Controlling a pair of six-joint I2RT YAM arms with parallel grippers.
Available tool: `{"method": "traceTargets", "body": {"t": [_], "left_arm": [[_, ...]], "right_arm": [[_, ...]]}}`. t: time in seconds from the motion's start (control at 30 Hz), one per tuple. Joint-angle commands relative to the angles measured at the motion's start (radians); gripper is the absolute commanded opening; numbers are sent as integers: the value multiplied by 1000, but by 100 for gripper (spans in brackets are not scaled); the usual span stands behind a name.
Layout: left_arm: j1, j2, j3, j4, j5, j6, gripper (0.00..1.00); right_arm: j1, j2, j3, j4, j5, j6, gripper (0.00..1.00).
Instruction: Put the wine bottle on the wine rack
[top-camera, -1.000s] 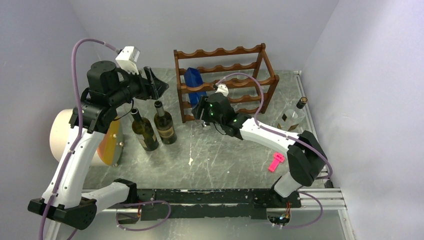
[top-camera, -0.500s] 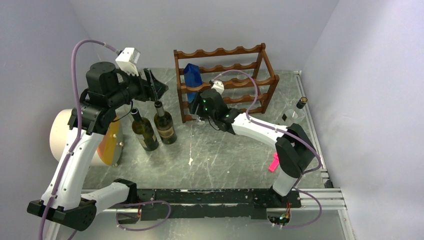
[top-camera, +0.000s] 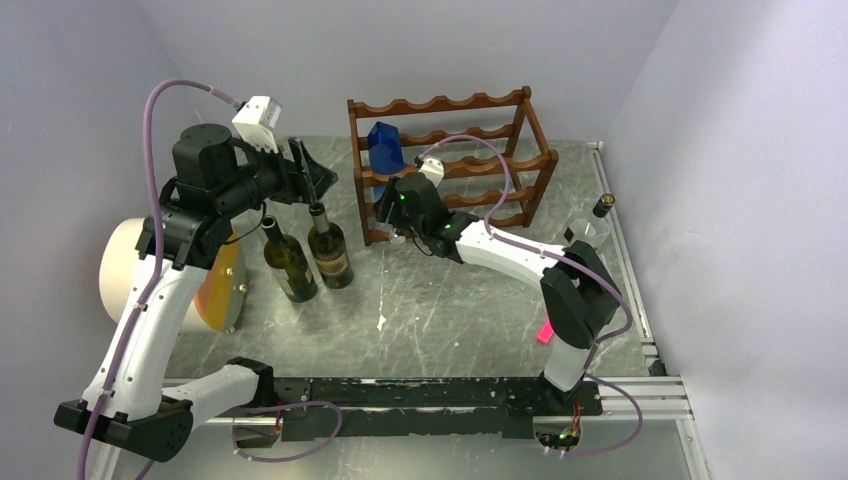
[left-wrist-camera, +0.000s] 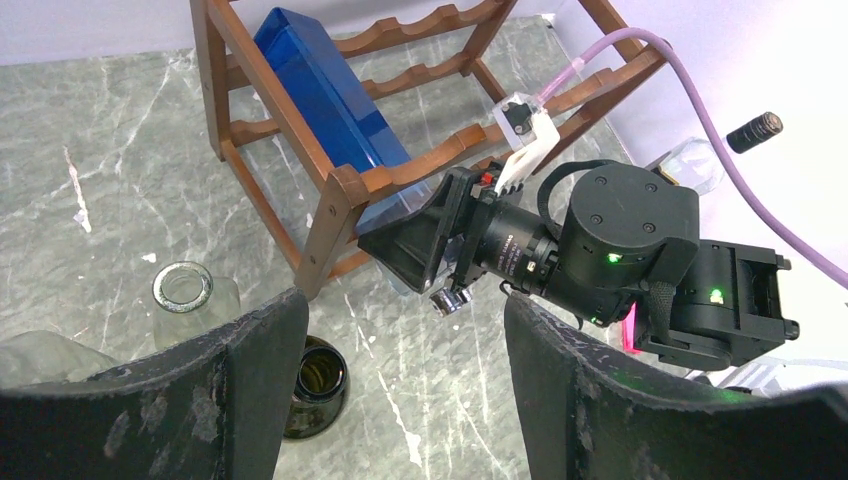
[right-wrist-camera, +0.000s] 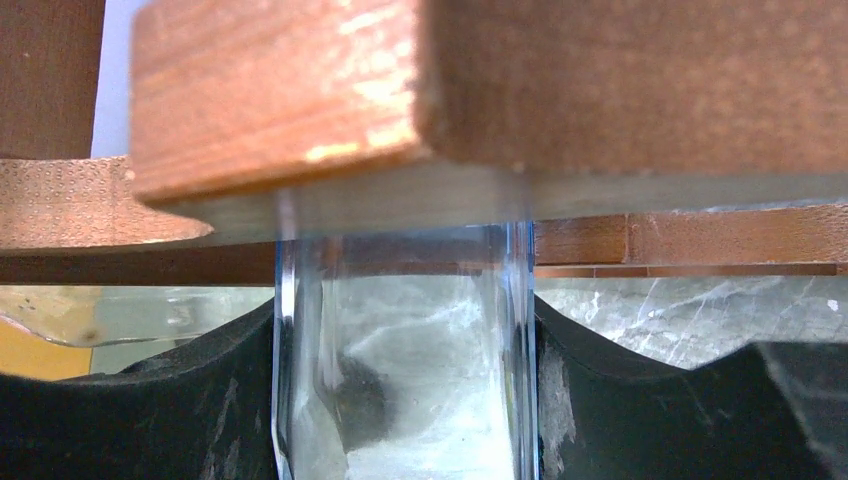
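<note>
The wine bottle (left-wrist-camera: 330, 110) is of blue glass and lies slanted in the left-end bay of the wine rack (top-camera: 470, 102), its body reaching back and up between the tiers and its neck pointing out at the front. Whether it has settled into the scalloped rails cannot be told. The right gripper (left-wrist-camera: 415, 245) is clamped on the body. In the right wrist view the glass stands between the two dark fingers (right-wrist-camera: 640, 400), just under a front rail. Gripping the bottle near the neck probably lets the wide body go in first while the gripper stays outside the frame. The placing looks nearly finished, though the bottle has not yet been let go.

The left gripper (top-camera: 310, 170) hangs with its jaws wide and nothing in them above two dark bottles (top-camera: 328, 250) standing on the table (top-camera: 450, 320) just left of the rack. It seems to be parked there, out of the way, perhaps ready for the next one. A clear bottle (top-camera: 590, 225) stands well apart by the right wall.
</note>
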Motion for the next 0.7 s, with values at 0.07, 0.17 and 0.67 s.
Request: {"method": "traceTargets", "body": {"t": [0.07,0.17,0.67], "left_arm": [[9,-17,-6,-13,28,6,76],[10,-17,-3,-17,27,6,76],[9,-17,-7,-25,23,7,76]], "right_arm": [[-6,2,74,201,81,7,31],[-5,12,77,201,95,11,41],[-6,-23,11,248,128,2,86]]}}
